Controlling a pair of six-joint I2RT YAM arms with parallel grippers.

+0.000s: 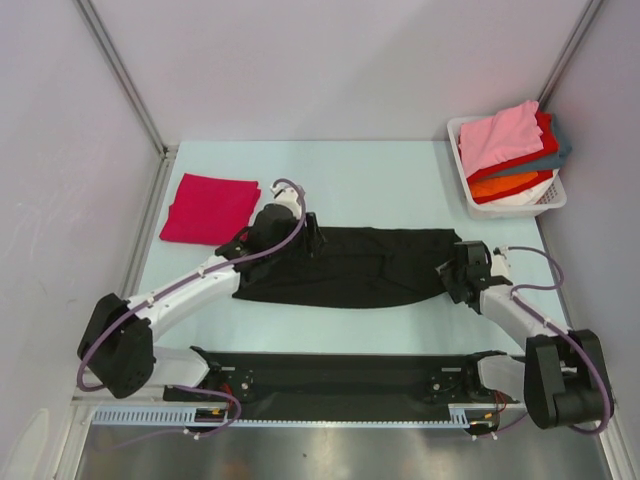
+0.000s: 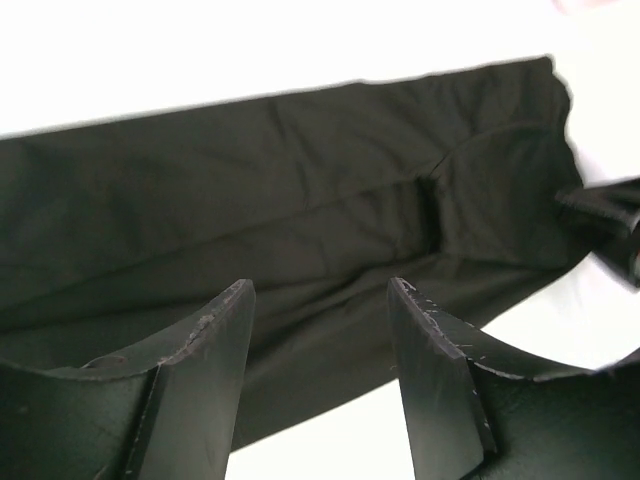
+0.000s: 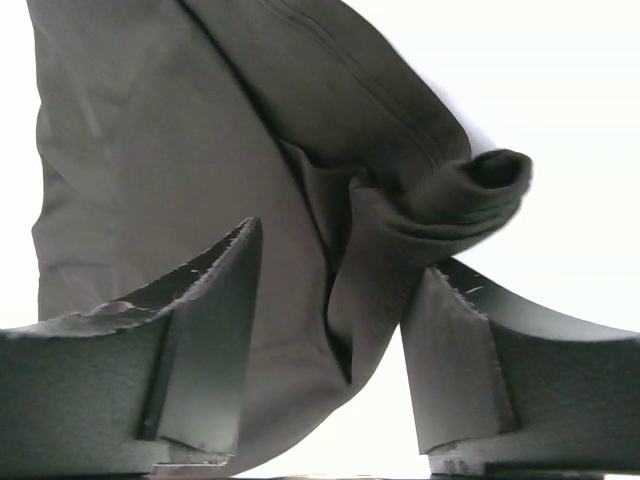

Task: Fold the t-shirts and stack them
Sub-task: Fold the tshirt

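— Looking for the black t-shirt (image 1: 350, 265)?
— Lying across the middle of the tabletop (image 1: 380, 180), folded into a long band, stretching from near the left edge toward the right edge.

— And checking the left gripper (image 1: 312, 240)?
— Hanging over the band's left end. Keeping its fingers (image 2: 215, 340) parted, released, pinching nothing, with dark cloth below the gap.

— Turning to the right gripper (image 1: 447, 272)?
— Sitting at the band's right end. Holding its fingers (image 3: 215, 320) spread too, straddling a rolled-up fold of the cloth and not clenching on it.

— Spotting other shirts?
— Noticing a magenta t-shirt (image 1: 210, 207), folded flat, resting near the far left corner, just beside the left arm's wrist.

— Anything by the far right corner?
— Finding a white basket (image 1: 515, 208) there, carrying a pile: a pink t-shirt (image 1: 500, 135) on top, then a red t-shirt (image 1: 543, 135), a teal t-shirt (image 1: 558, 150) and an orange t-shirt (image 1: 505, 186) underneath.
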